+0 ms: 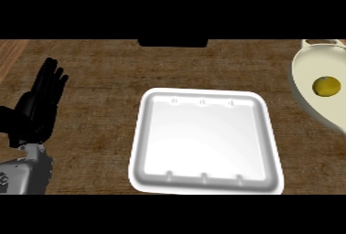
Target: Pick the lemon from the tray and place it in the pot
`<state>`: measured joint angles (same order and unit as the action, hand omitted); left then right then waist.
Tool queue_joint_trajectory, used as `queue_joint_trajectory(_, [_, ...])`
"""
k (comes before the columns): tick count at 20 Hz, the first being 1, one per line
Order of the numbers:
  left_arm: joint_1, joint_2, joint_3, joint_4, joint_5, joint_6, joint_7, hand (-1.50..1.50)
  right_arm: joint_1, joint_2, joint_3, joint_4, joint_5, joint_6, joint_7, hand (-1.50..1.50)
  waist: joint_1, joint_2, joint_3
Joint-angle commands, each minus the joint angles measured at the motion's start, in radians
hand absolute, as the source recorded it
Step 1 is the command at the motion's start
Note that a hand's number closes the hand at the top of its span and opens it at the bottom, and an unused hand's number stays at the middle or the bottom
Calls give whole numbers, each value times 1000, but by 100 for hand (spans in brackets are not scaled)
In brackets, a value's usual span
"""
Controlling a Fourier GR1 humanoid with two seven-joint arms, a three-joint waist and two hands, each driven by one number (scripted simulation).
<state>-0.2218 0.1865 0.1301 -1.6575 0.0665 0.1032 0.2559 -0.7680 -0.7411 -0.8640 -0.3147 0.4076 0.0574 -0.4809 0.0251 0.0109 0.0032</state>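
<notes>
One white rectangular plastic tray (206, 141) at frame centre. One cream round pot (307, 98) at right edge, one yellow lemon (326, 86) inside. One black hand (37, 107) at left.

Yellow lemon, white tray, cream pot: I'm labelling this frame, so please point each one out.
Yellow lemon (326, 86): head view, middle of the fruit, lying inside the pot.
White rectangular tray (206, 137): head view, bare floor of the tray.
Cream round pot (305, 57): head view, inner wall near its upper rim.

The view is filled by a desk (101, 68) of dark brown, rough-grained wood. A lighter, reddish wooden strip (10, 55) is seen at its far left corner. A black block (172, 43) is set against the far edge.
</notes>
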Motion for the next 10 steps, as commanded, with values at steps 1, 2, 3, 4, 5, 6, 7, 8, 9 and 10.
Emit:
queue_joint_trajectory(1, [-15, -52, -49, 14, -51, 47, -13, 0, 44, -96, -34, 43, -50, 112, -49, -150, -7, 2, 1])
queue_joint_trajectory(2, [1, 24, 30, 19, 23, -27, -12, 0, 67, -138, -45, 50, -66, 160, -34, -150, -7, -1, 0])
queue_joint_trajectory(3, [31, -23, -31, -31, -27, 8, -18, 0, 53, -113, -36, 68, -66, 124, -43, -150, 2, 0, 0])
queue_joint_trajectory(4, [36, -5, -3, -24, 13, -15, 10, 0, 105, -172, -48, 72, -72, 192, -50, -150, -3, 0, 1])
queue_joint_trajectory(5, [-6, -16, -12, 4, -11, 11, 10, 0, 103, -203, -56, 80, -82, 231, -55, -150, -5, 3, 2])
queue_joint_trajectory(6, [-32, -6, -7, 8, -11, 15, 39, 0, 100, -197, -51, 83, -89, 229, -46, -150, -6, 0, 1])
queue_joint_trajectory(7, [23, 6, 4, -26, -5, -5, 3, 0, 105, -209, -46, 86, -85, 224, -53, -150, 3, 0, 1])
queue_joint_trajectory(8, [2, -9, -16, -30, -15, 7, 19, 0, 86, -207, -37, 88, -85, 227, -44, -150, 3, 0, 1])
queue_joint_trajectory(9, [-19, -3, -2, 39, -14, -5, -22, 0, 172, -215, -51, 102, -91, 273, -114, -150, -8, 4, 2])
queue_joint_trajectory(10, [13, -39, -25, 11, -32, 25, -26, 0, 159, -214, -53, 106, -100, 255, -103, -150, -1, 2, 2])
